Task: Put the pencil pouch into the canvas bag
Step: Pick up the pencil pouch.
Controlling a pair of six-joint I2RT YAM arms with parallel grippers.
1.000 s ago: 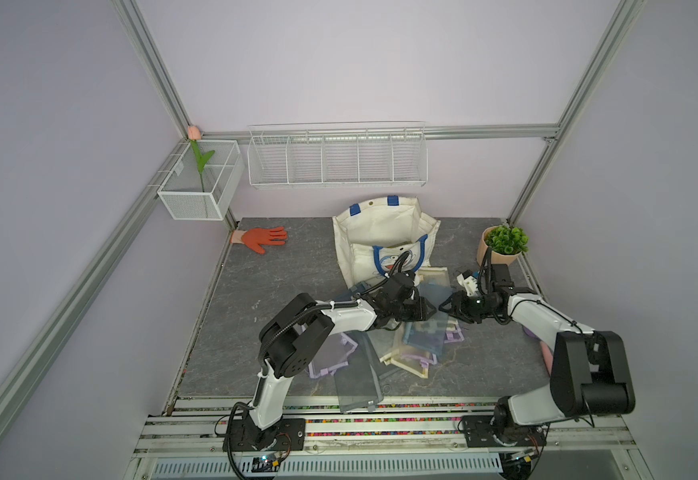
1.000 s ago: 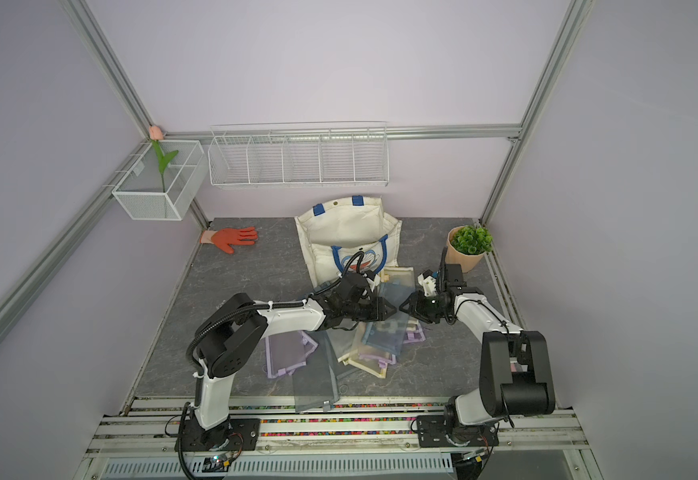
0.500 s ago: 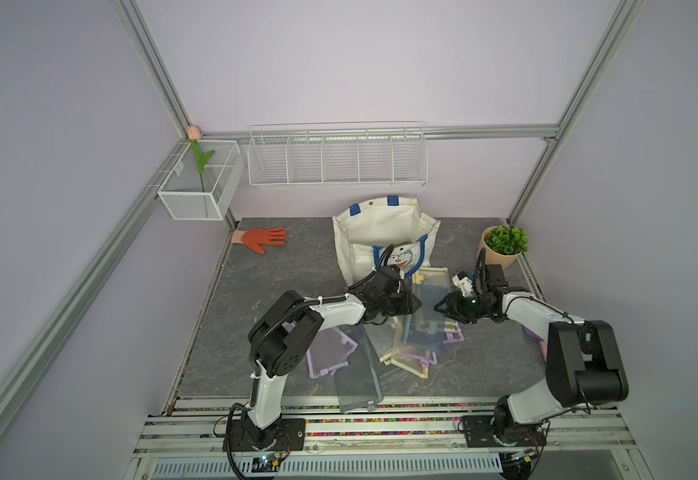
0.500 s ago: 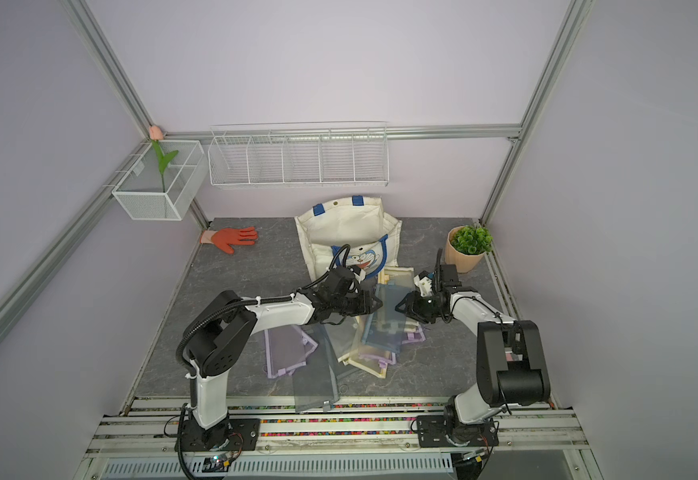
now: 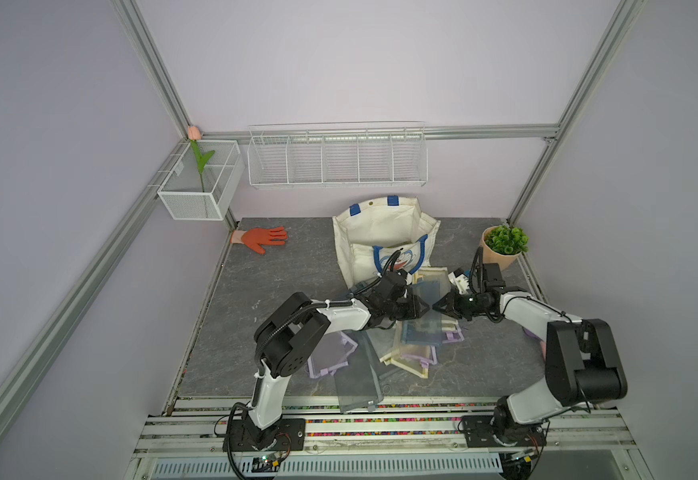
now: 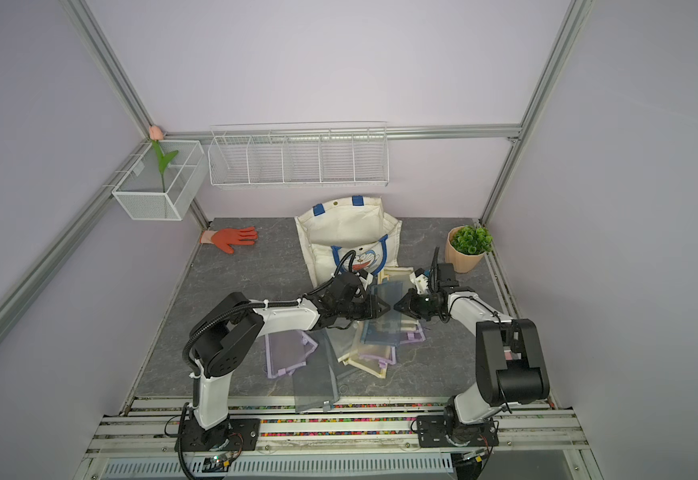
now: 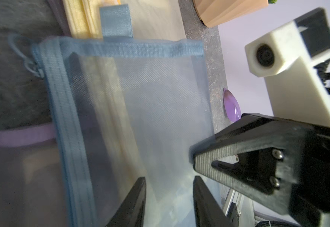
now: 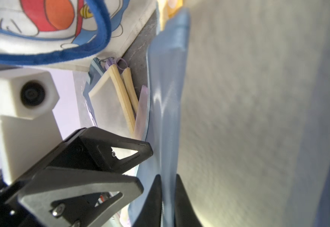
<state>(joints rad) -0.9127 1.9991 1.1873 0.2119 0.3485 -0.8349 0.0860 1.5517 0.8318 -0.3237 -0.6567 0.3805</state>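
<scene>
The blue mesh pencil pouch (image 7: 140,98) hangs over the pile of other pouches (image 5: 411,353) on the desk (image 5: 289,270), just in front of the open canvas bag (image 5: 380,226), spanning arm to arm: the right tool (image 8: 167,176) pinches one edge closed, while the left tool (image 7: 168,178) straddles the other, jaws partly apart, grip unclear.

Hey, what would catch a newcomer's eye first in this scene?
The left pincer and right pincer meet nearly tip to tip mid-table at a blue mesh pouch, the right shut on it. Just behind stands the cream canvas bag; an orange glove lies by the far left corner.
</scene>
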